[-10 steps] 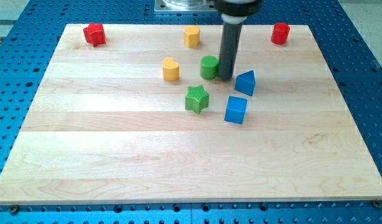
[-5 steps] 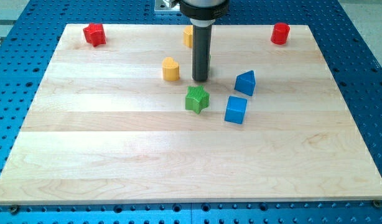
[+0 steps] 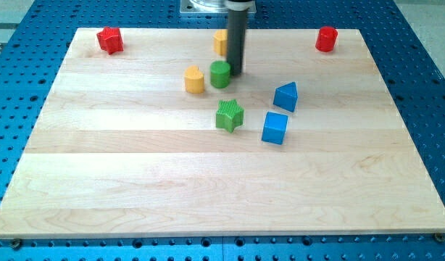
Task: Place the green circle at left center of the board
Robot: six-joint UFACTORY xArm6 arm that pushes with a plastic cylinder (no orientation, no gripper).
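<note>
Looking back a second, you see the green circle (image 3: 220, 74) has slid left, and my tip (image 3: 235, 74) now touches its right side; the rod has no claw. The yellow block (image 3: 195, 79) just left blocks the path toward the board's (image 3: 77, 145) open left center.

One camera looks down at a slant from the near edge, taking in the whole table (image 3: 208, 181).
</note>
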